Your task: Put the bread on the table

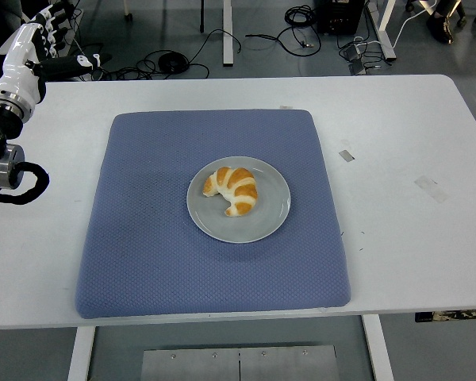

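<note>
One head view shows the bread (232, 190), a croissant, resting on a grey plate (271, 221) mid-mat (143, 238), ungrasped. At ten o'clock the left hand (33, 41) hovers off the surface (412, 143) corner, fingers loosely spread and empty, likely staging a reach.

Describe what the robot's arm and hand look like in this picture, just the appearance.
Only the left arm shows, at the picture's left edge. Its lower segments are black, with a round joint and a black cable looping beside it. A silver metallic ring sits at the wrist. The left hand has a white shell with dark, thin fingers. The right arm is out of view.
</note>
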You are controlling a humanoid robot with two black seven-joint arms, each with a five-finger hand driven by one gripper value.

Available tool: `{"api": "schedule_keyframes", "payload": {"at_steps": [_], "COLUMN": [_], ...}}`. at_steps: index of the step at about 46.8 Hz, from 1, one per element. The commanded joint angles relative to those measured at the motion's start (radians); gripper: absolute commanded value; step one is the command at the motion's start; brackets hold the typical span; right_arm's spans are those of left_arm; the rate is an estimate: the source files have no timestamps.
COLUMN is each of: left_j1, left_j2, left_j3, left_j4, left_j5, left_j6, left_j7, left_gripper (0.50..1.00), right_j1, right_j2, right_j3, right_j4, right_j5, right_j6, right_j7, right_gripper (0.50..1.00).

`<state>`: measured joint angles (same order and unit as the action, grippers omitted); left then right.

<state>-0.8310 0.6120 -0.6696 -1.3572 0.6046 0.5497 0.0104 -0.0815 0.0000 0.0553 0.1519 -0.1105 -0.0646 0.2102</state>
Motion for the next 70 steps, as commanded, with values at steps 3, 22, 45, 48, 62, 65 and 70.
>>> {"api": "schedule_keyframes", "payload": {"at_steps": [3,22,45,48,62,65,70], "left_j1": [-0.013,-0.073,-0.100,-0.117,-0.215,-0.214,-0.212], "left_j2": [0.011,0.020,-0.035,-0.043,-0.061,-0.064,-0.069], "left_j3": [0.010,0.065,0.165,0.206,0.375,0.377,0.377], "left_j4": [-0.020,-0.079,-0.100,-0.099,-0.100,-0.100,-0.108], "left_j5": [0.053,0.322,0.503,0.509,0.543,0.573,0.626], "left_j6": [-0.010,-0.080,-0.157,-0.159,-0.172,-0.198,-0.231], "left_j7": [0.008,0.078,0.091,0.091,0.163,0.177,0.210], "left_gripper": [0.983,0.977,0.960,0.960,0.957,0.957,0.957], "right_j1": [0.000,0.000,0.000,0.000,0.000,0.000,0.000], "right_j2": [0.000,0.000,0.000,0.000,0.000,0.000,0.000], "right_j3": [0.000,0.000,0.000,0.000,0.000,0.000,0.000], "right_j4": [0.000,0.000,0.000,0.000,0.000,0.000,0.000], "right_j5": [0.000,0.000,0.000,0.000,0.000,0.000,0.000], "right_j6": [0.000,0.000,0.000,0.000,0.000,0.000,0.000], "right_j7": [0.000,0.000,0.000,0.000,0.000,0.000,0.000], "right_gripper": [1.000,1.000,1.000,1.000,1.000,1.000,1.000]}}
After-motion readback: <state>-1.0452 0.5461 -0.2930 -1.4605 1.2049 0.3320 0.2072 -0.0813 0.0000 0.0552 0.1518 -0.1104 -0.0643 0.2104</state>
